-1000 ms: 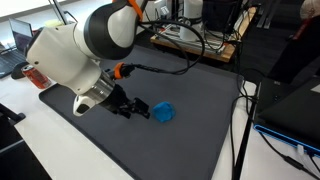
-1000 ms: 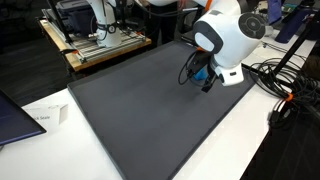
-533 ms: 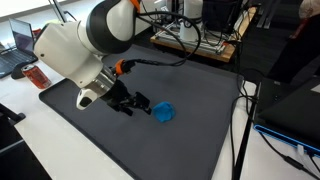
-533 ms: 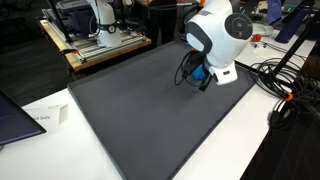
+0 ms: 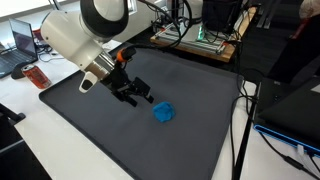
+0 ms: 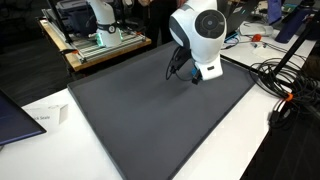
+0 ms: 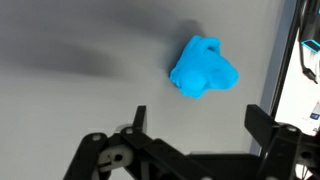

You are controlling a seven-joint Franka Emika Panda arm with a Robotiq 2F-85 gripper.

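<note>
Cables (image 6: 275, 72) edge mat (image 5: 200, 140) beyond blue lump (image 5: 164, 113).

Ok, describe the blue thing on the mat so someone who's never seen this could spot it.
Start at the big dark grey mat that fills most of the scene. On it, just beyond the robot's open fingers, lies a small crumpled lump. It is bright blue, the only coloured thing on the mat, with nothing touching it.

White, rounded arm (image 5: 75, 35) with dark joint bands; orange ring at the wrist; black gripper (image 5: 138, 93); black cables trailing.
</note>
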